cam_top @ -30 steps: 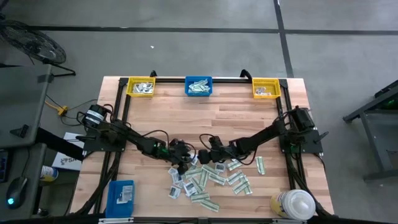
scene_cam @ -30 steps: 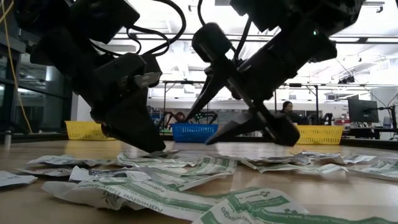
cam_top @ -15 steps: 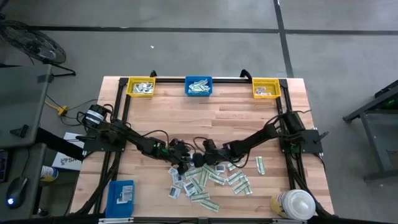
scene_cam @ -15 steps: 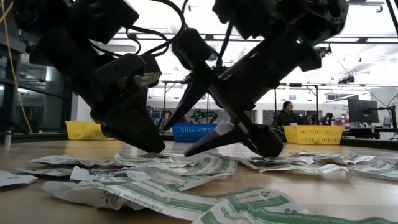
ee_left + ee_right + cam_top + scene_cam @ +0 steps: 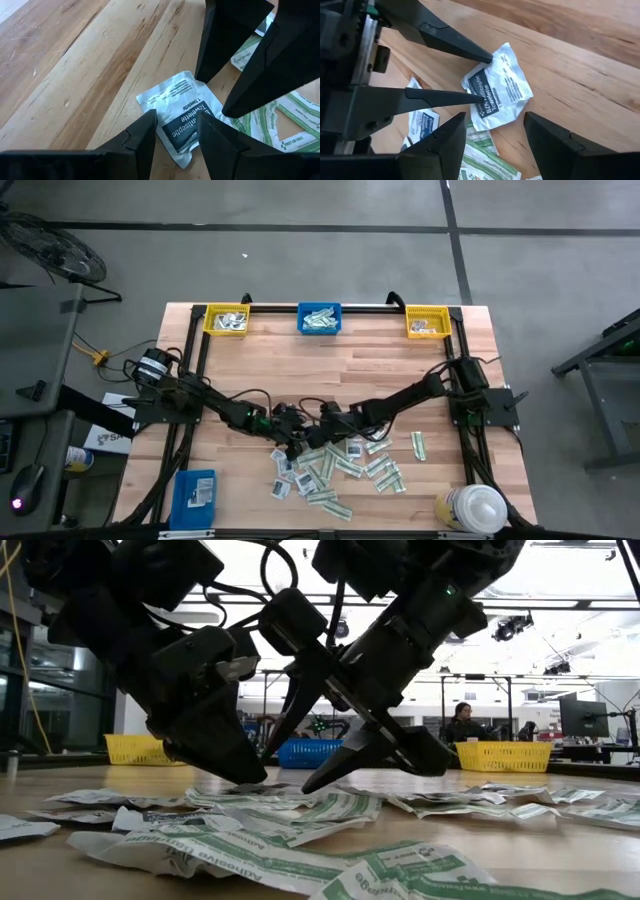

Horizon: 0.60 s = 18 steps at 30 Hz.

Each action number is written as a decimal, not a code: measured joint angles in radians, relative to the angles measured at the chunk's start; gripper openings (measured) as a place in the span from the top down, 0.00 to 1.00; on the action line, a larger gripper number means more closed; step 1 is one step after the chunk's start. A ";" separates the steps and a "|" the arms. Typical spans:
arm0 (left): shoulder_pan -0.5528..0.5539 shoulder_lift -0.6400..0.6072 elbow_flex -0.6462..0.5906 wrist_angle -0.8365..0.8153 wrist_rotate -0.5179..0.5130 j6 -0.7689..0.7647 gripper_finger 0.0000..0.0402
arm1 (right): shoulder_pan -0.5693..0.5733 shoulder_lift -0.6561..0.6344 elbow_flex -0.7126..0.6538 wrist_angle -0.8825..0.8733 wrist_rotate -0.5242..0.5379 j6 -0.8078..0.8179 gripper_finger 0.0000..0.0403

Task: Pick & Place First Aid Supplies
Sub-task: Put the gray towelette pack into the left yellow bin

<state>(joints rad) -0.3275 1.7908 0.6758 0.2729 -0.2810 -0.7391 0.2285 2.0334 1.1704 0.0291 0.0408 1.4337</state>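
Observation:
A white towelette packet with a dark label (image 5: 172, 95) lies flat on the wood at the far left edge of the scattered first aid supplies (image 5: 340, 470). My left gripper (image 5: 175, 120) is open, its fingertips down at this packet. My right gripper (image 5: 495, 145) is open and hovers just above and to the right of the same packet (image 5: 507, 80). Its fingers (image 5: 220, 45) point slantwise down toward the left gripper. In the low view the two grippers (image 5: 235, 765) (image 5: 370, 770) face each other closely over the pile. My left gripper rests its two spread fingertips on the packet, one at the packet's edge (image 5: 495, 57), the other on the dark label (image 5: 487, 100). The fingers slant down from the table's left. The packet lies flat on the table between and under the tips.
Two yellow bins (image 5: 227, 320) (image 5: 428, 323) and a blue bin (image 5: 320, 319) stand along the far edge. A blue box (image 5: 195, 492) lies near left, and a white-capped bottle (image 5: 475, 508) stands near right. A person (image 5: 462, 725) sits in the room behind.
My right gripper has moved toward the table's left, closing on the left gripper and the packet. It has also come lower and tipped. Its jaws have stayed open. The left gripper and the packet have kept still.

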 joint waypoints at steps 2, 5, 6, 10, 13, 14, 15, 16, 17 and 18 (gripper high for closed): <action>0.000 0.000 0.000 0.000 0.000 0.000 0.64 | 0.000 -0.001 0.011 -0.033 0.001 -0.003 0.51; 0.000 0.000 0.000 0.000 0.001 0.000 0.64 | 0.001 -0.001 0.020 -0.058 0.015 -0.009 0.51; 0.000 0.000 0.000 0.000 0.001 0.000 0.64 | 0.001 -0.001 0.022 -0.061 0.024 -0.006 0.51; 0.000 0.000 0.000 0.000 0.001 0.000 0.64 | 0.002 0.004 0.021 -0.042 0.058 0.005 0.51; 0.000 0.000 0.000 0.000 0.001 0.001 0.64 | 0.001 0.029 0.020 0.028 0.063 0.015 0.51; 0.000 0.000 0.000 0.000 0.000 0.005 0.64 | 0.001 0.040 0.021 0.041 0.062 0.026 0.51; 0.000 0.000 0.000 0.000 0.000 0.009 0.64 | 0.001 0.048 0.021 0.053 0.062 0.034 0.51; 0.000 0.000 0.000 0.000 -0.002 0.010 0.64 | 0.001 0.053 0.021 0.060 0.062 0.039 0.51; 0.000 0.000 0.000 0.000 -0.003 0.011 0.64 | 0.001 0.058 0.022 0.062 0.061 0.042 0.51; 0.000 0.000 0.000 0.000 -0.003 0.011 0.64 | 0.001 0.059 0.022 0.060 0.062 0.043 0.51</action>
<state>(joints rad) -0.3275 1.7908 0.6754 0.2733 -0.2840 -0.7284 0.2297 2.0927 1.1923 0.0895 0.1026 1.4769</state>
